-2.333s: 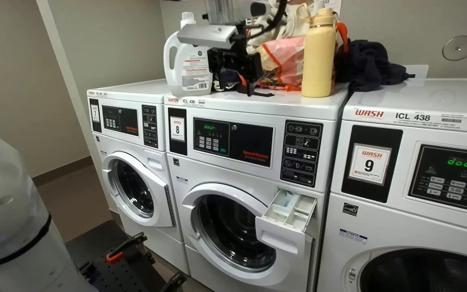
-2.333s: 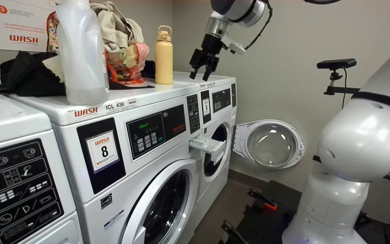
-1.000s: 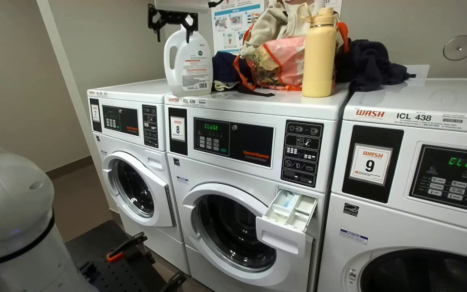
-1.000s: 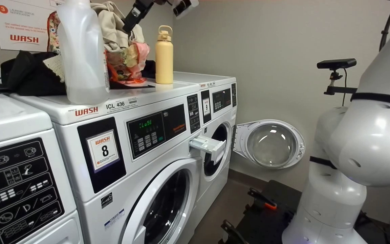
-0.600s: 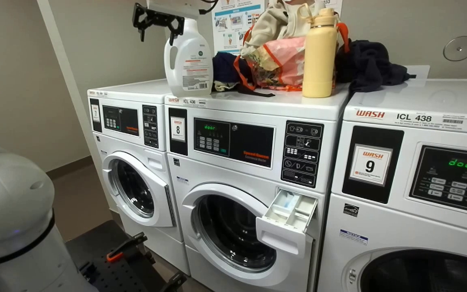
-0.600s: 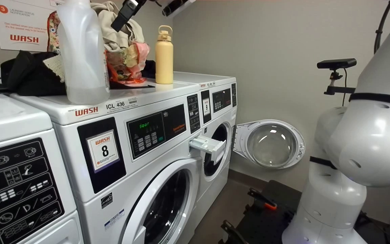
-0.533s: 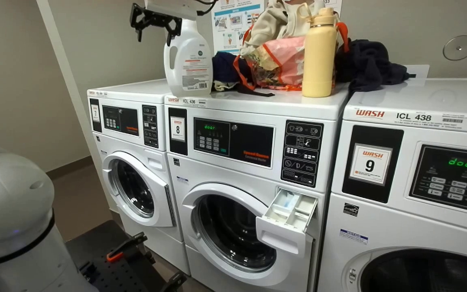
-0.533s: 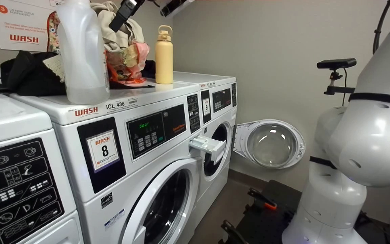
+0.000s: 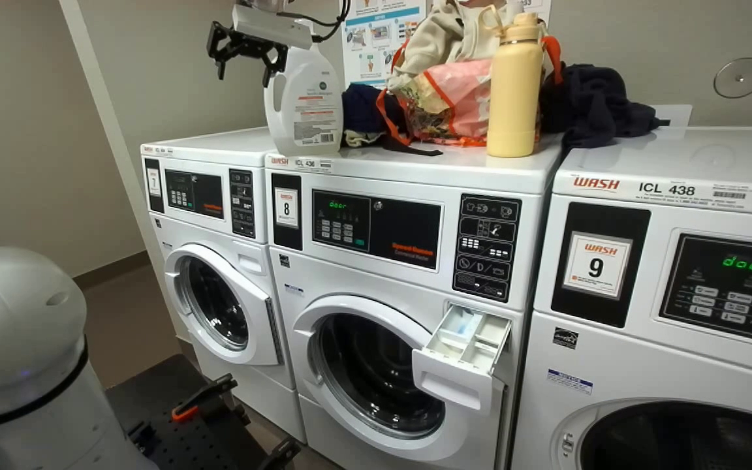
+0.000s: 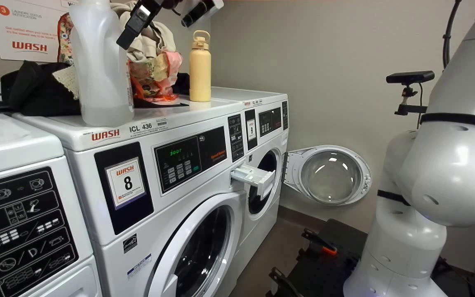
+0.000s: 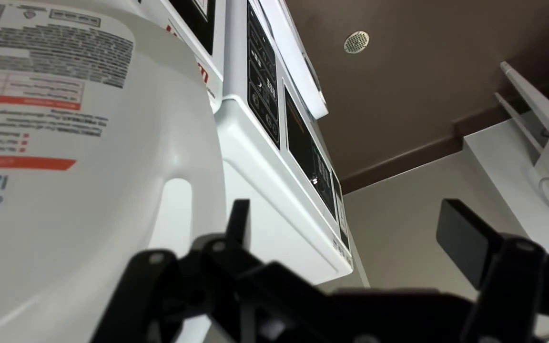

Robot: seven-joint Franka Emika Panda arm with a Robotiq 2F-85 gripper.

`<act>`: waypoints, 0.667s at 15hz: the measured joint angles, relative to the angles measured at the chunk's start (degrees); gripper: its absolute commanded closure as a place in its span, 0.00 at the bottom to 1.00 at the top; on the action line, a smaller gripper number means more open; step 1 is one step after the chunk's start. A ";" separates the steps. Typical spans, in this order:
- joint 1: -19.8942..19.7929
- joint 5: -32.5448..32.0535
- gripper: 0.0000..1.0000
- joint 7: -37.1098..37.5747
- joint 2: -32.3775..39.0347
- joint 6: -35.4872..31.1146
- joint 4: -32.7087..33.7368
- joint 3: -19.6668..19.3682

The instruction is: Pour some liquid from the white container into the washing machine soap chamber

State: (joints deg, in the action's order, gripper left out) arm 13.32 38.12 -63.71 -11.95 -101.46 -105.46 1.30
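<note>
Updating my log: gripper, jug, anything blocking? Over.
Gripper open, empty. Laundry detergent jug upright on washer 8, ungripped. Dispenser drawer pulled out. Yellow water bottle up top, drawer side, might hinder the carry.

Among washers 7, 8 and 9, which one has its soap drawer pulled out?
Washer 8, the middle one, beneath the white jug: its soap drawer juts out. None juts from washer 7 or washer 9.

Container (image 9: 307,101) on washing machine (image 9: 408,287)
</note>
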 measured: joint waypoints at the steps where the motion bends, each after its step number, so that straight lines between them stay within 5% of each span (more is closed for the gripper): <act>1: -0.18 0.00 0.00 0.18 0.40 -0.54 0.00 0.40; 10: -0.44 -0.02 0.00 3.57 3.35 -8.58 -0.01 3.04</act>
State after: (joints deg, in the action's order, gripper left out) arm 12.88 38.10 -60.14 -8.60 -110.03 -105.48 4.34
